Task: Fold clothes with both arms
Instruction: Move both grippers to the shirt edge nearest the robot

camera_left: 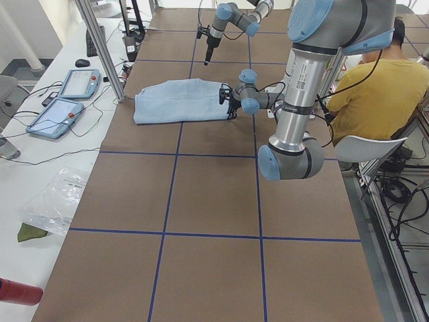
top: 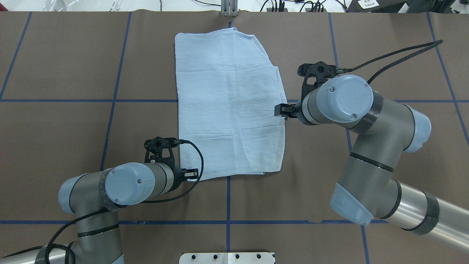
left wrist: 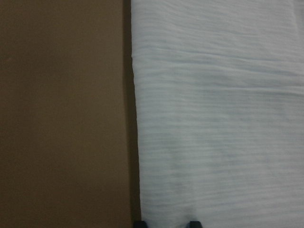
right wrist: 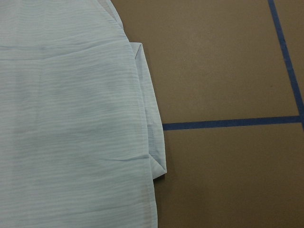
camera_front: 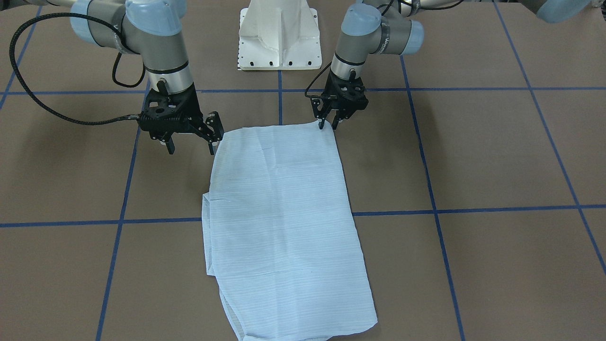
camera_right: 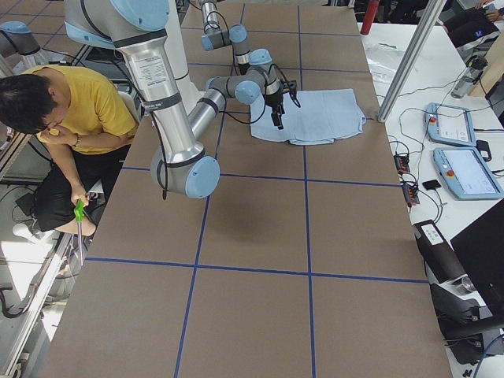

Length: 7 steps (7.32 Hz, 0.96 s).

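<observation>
The clothes [camera_front: 284,222] are one pale-blue striped shirt folded into a long flat panel on the brown table, also seen in the overhead view [top: 231,102]. My left gripper [camera_front: 329,125] stands at the panel's near corner on the robot's side. Its fingertips [left wrist: 194,223] are slightly apart with cloth between them, so it is open. My right gripper [camera_front: 191,148] hangs wide open at the opposite long edge, one finger beside the cloth [right wrist: 71,118], holding nothing. It shows beside that edge from overhead [top: 280,110].
The white pedestal base [camera_front: 279,38] stands behind the shirt. Blue tape lines [camera_front: 279,104] grid the table. A person in a yellow top [camera_right: 79,110] sits beside the table on the robot's side. Control tablets [camera_left: 67,87] and a metal post [camera_left: 100,47] are past the far edge.
</observation>
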Tool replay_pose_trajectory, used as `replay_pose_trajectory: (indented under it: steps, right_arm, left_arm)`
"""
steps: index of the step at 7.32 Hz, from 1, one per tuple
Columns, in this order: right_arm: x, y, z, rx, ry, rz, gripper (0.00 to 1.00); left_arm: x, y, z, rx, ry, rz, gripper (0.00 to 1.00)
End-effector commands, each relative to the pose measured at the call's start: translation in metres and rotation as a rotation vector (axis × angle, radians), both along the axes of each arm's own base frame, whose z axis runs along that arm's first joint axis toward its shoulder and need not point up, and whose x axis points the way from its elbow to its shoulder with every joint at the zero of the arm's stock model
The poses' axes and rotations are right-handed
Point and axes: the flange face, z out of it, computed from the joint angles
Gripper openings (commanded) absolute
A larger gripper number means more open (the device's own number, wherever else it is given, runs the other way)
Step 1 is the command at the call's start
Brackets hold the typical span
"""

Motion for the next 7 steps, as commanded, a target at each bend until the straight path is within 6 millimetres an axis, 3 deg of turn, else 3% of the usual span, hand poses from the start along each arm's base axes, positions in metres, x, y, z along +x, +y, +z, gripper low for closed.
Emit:
replay_pose_trajectory:
  steps: [1,2,3,4,6,7]
  right_arm:
    - [-0.001,0.001,0.0,0.001,0.0,-0.001,1.0]
    - [-0.001,0.001,0.0,0.0,0.001,-0.001,1.0]
    - [-0.001,0.001,0.0,0.001,0.0,-0.001,1.0]
    - [-0.001,0.001,0.0,-0.004,-0.001,0.001,1.0]
    - [-0.01,0.012,-0.004,-0.085,-0.052,0.077,1.0]
    - [-0.024,0.028,-0.01,-0.171,-0.103,0.171,0.97]
  left_arm:
    - [0.001,0.0,0.002,-0.001,-0.004,0.0,0.47]
    - [0.002,0.001,0.002,-0.001,-0.004,0.002,0.46]
    - [0.002,0.001,0.001,-0.002,-0.002,0.003,0.35]
    - [0.003,0.001,-0.001,-0.003,0.001,0.001,0.03]
    - [0.002,0.001,-0.004,-0.002,0.009,-0.003,0.0]
    - [0.002,0.0,-0.011,0.0,0.02,-0.006,0.0]
